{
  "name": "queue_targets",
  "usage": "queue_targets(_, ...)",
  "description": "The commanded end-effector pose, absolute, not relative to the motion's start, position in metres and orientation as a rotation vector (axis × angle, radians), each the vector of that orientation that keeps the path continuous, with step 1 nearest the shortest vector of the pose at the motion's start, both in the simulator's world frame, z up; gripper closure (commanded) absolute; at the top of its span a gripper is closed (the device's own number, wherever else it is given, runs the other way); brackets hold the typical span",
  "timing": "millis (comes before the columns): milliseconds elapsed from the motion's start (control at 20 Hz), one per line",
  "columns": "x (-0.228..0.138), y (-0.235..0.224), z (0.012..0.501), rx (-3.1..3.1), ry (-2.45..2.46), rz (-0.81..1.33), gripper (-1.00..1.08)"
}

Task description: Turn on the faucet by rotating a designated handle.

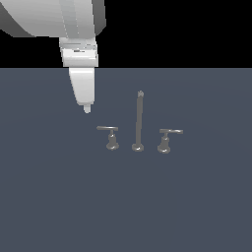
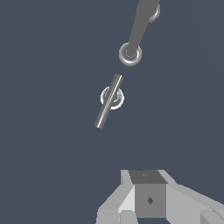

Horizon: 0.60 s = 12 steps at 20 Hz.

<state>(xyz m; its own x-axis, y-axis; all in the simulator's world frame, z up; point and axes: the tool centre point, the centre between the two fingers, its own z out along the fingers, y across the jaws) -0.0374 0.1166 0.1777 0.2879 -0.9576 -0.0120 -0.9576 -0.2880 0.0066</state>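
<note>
Claw (image 1: 87,108) empty, open-or-closed unclear, hovering apart from handle (image 1: 111,136), beside faucet (image 1: 139,123).

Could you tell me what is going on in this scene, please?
A robot arm's hand hangs above a dark flat surface, up and to the exterior view's left of a small grey faucet. It touches nothing. The handle with its arm pointing to that left is nearest the hand; its twin handle stands beyond the spout. No turning has started.

Pincer (image 2: 151,205) cut off by wrist view's edge (jaw gap unreadable); spout (image 2: 141,26) top cropped too.
</note>
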Motion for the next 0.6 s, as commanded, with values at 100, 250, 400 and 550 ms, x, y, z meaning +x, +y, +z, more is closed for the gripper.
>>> queue_targets(100,-0.017,0.111,0.156,-2.427,1.994,0.015,1.08)
queue_targets(250,-0.002,0.105,0.14,-2.358,2.077,0.01,1.08)
queue_targets(400,0.011,0.099,0.126,-2.291,2.152,0.006,1.08)
queue_targets(550,0.022,0.092,0.114,-2.228,2.218,0.003,1.08)
